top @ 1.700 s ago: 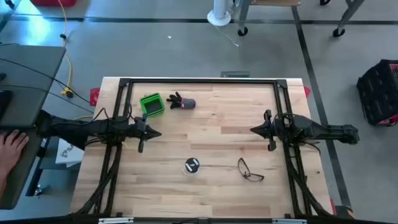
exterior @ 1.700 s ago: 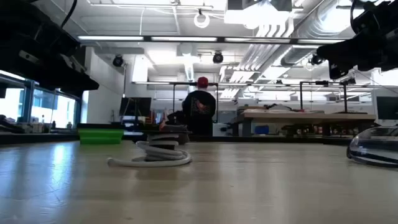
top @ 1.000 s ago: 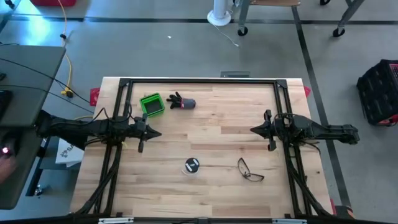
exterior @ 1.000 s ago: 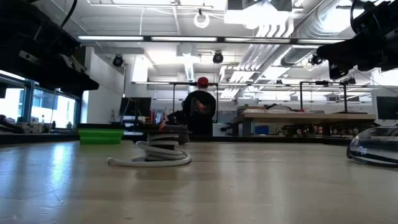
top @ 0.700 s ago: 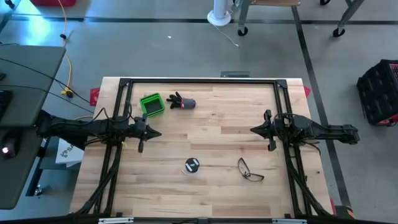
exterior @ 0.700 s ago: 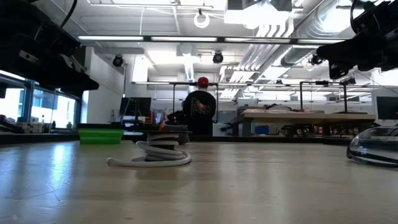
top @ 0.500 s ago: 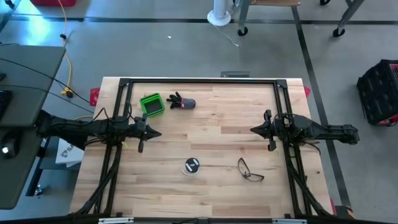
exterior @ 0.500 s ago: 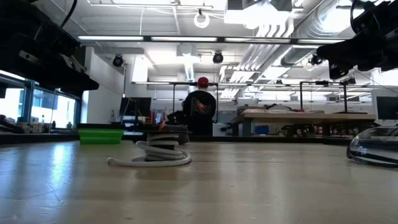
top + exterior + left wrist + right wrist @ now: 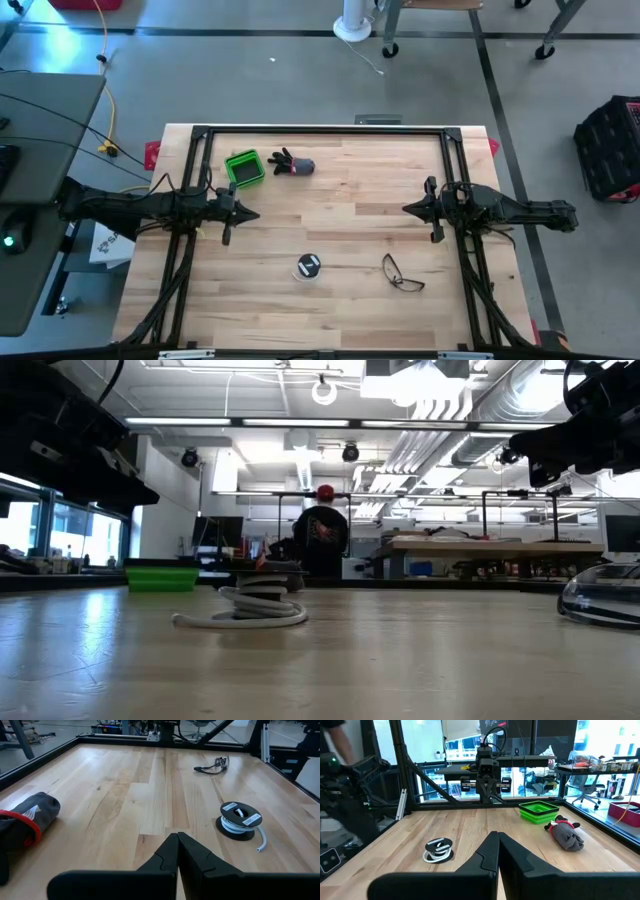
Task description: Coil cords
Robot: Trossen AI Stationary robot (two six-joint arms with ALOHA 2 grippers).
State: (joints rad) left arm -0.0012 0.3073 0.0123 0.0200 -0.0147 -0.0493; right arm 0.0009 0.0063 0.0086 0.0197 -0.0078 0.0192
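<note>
Two arms wait apart above the surface (image 9: 340,200), reel (image 9: 308,266) between them. Low view: cord (image 9: 240,618) apparently mostly wound, one loop loose. Wrist views: left tool (image 9: 177,838) and right tool (image 9: 498,836) pressed together, empty.

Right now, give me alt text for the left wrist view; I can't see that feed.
The left gripper, shut and empty, hangs over the wooden table. Ahead lies the black reel wound with white cord, one end trailing loose. Glasses lie beyond it; a grey glove lies apart.
</note>
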